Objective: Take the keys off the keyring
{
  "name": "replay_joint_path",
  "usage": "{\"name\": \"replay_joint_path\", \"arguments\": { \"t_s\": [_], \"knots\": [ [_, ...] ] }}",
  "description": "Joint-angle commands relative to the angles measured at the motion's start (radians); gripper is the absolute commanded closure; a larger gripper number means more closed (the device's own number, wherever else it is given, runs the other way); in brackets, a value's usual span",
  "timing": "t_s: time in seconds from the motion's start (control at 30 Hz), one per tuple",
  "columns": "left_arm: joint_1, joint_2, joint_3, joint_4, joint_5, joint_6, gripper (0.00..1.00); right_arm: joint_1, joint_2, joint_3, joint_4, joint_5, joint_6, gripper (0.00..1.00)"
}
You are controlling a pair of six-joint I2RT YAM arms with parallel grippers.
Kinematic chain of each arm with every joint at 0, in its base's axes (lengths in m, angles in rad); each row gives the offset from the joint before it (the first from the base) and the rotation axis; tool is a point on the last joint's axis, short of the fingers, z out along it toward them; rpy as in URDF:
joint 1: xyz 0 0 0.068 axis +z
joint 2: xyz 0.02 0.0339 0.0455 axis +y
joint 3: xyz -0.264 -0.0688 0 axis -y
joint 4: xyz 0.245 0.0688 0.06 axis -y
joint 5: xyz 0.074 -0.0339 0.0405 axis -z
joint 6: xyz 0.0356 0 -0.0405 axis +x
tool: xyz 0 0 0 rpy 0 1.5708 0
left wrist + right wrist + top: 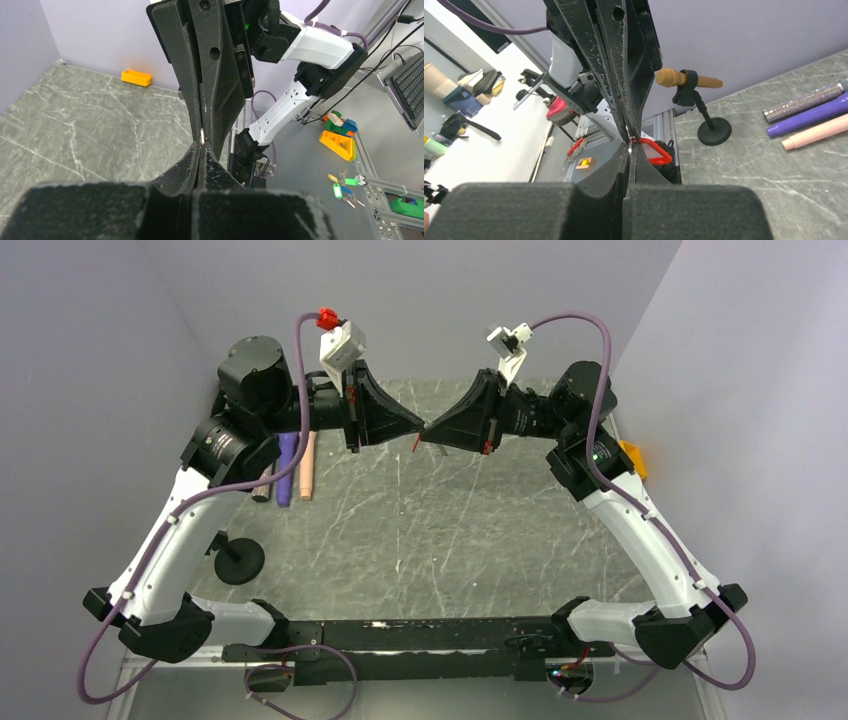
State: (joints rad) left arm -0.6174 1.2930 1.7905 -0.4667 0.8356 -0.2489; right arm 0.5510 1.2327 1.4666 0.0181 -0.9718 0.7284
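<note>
While the left gripper (201,149) and right gripper (629,148) meet tip to tip above the far middle of the table (400,530), both pressed together on the keyring (651,148), I'd clamp one side firm and twist the other slowly so nothing slips.

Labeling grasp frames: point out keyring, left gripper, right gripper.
keyring (655,149), right wrist view, on the red tag.
left gripper (418,428), top view, at its closed fingertips.
right gripper (434,430), top view, at its closed fingertips.
</note>
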Motion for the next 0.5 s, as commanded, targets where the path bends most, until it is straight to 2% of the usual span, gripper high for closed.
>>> {"name": "replay_joint_path", "arguments": {
  "t_s": [0.0,0.47],
  "knots": [
    [-0.03,0.007,0.008,-0.076,0.054,0.036,1.0,0.007,-0.025,0.006,0.025,0.039,-0.028,1.0],
    [-0.077,0.018,0.033,-0.185,0.038,0.152,1.0,0.019,0.027,0.058,-0.074,-0.03,-0.082,1.0]
  ]
}}
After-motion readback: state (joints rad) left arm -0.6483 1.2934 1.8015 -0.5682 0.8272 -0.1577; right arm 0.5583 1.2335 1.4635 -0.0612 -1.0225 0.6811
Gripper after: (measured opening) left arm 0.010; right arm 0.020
